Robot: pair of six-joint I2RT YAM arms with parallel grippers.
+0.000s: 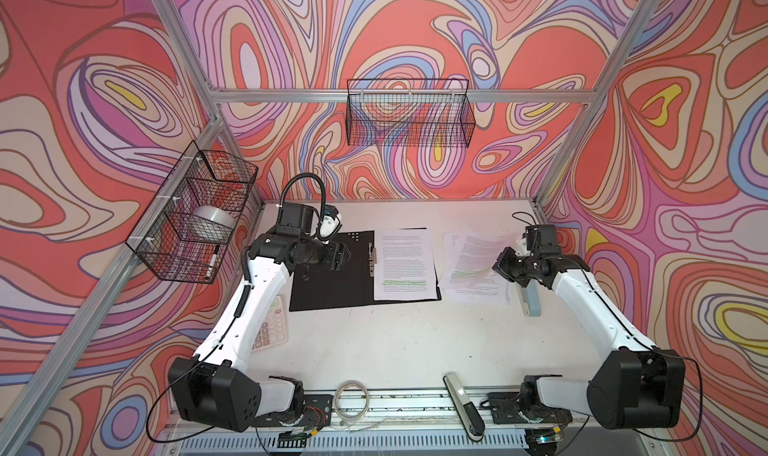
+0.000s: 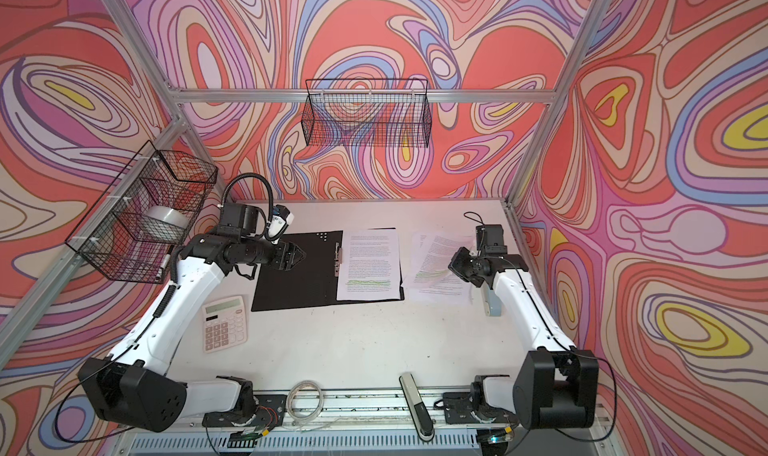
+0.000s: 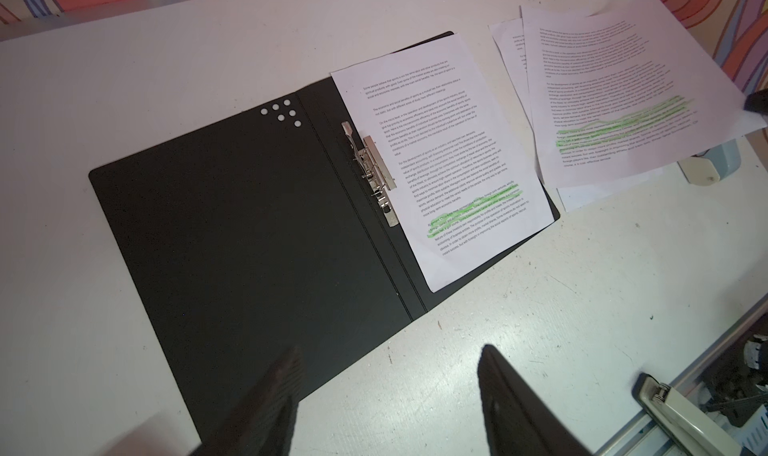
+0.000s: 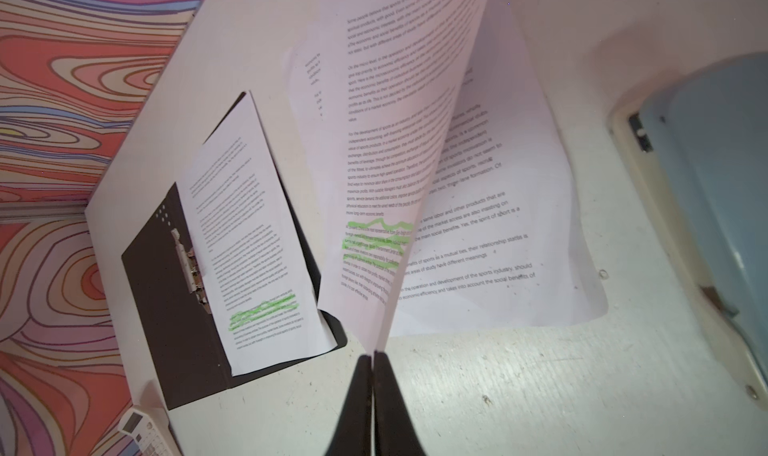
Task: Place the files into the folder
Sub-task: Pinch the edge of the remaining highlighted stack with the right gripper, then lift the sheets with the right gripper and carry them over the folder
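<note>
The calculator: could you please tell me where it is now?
In both top views the calculator lies left on the table, just front-left of the open folder.

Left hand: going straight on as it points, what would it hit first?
Probably the open folder, on its black inside near the metal clip; how high the left hand hovers is unclear.
</note>
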